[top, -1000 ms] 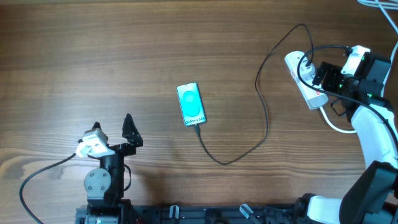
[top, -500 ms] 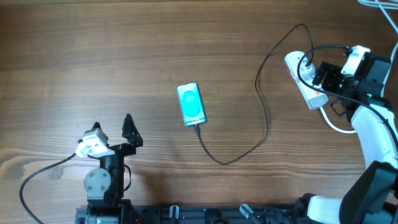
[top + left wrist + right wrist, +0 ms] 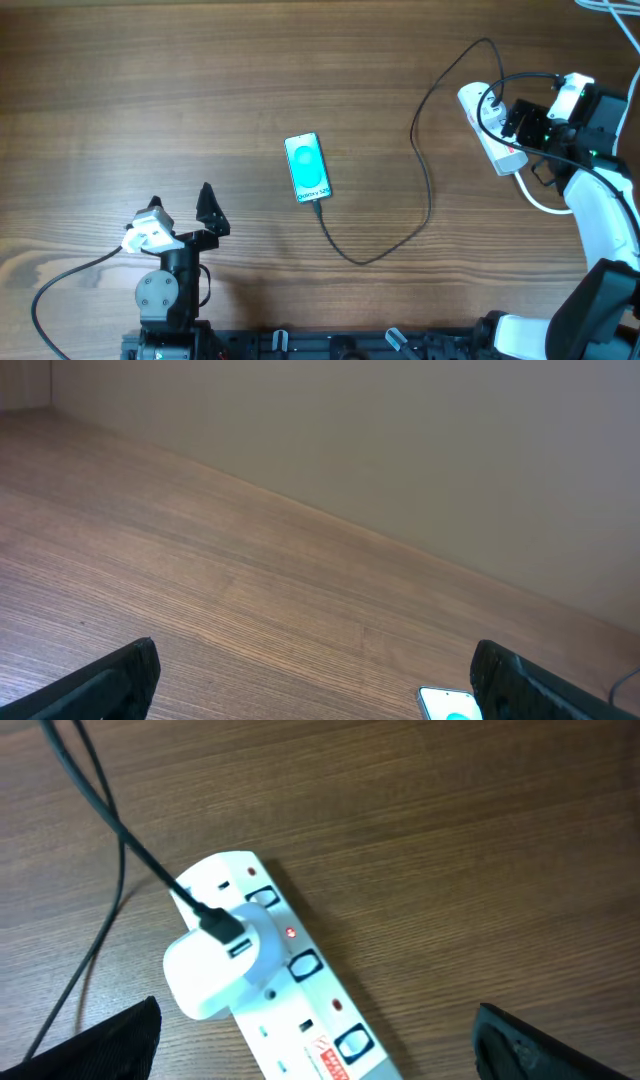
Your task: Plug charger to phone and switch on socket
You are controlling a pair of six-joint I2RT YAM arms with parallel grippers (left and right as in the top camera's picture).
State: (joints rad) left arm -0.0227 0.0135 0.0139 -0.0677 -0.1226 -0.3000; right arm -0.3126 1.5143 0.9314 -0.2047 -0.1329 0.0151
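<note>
The phone lies flat mid-table, teal screen lit, with the charger's thin black cable plugged into its lower end. The cable loops right and up to the white plug adapter, seated in the white socket strip. A small red light glows beside the adapter. My right gripper is open, hovering over the strip, fingers either side of it and not touching. My left gripper is open and empty near the front left; the phone's corner shows in its wrist view.
The strip's thick white lead curls right under my right arm. A wall rises behind the table's far edge. A black robot cable trails from my left arm at the front left.
</note>
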